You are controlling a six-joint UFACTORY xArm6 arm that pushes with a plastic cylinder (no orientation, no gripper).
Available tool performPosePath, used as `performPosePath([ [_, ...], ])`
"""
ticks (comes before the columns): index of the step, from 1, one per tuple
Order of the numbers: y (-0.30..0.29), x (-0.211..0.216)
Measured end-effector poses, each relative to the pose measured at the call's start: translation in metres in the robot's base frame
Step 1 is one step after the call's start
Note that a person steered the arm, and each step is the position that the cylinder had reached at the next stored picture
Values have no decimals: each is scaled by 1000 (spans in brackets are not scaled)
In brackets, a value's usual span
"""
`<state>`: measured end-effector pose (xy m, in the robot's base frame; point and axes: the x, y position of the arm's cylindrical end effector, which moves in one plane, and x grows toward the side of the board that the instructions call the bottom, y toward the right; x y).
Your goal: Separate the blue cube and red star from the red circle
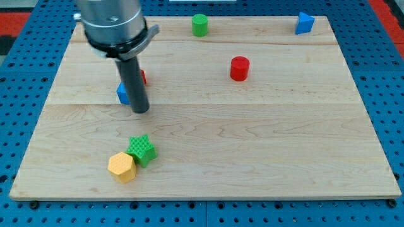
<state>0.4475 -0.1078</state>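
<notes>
Behind rod (134,79): blue cube (122,94), red star (142,77), both mostly hidden.

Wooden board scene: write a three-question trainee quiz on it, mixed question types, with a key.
1. True or false: my tip is beside the red circle.
2. The yellow block touches which block? A) green star B) green cylinder C) blue block at the view's top right
3. Fill in: the blue cube shows just to the view's ____ of the rod.

Key: 1 false, the tip is next to the blue cube and the partly hidden red star; 2 A; 3 left.
</notes>
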Motion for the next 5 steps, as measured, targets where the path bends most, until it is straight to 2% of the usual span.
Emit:
performPosePath([
  [1,-23,-13],
  [2,-76,-31],
  [5,-71,-36],
])
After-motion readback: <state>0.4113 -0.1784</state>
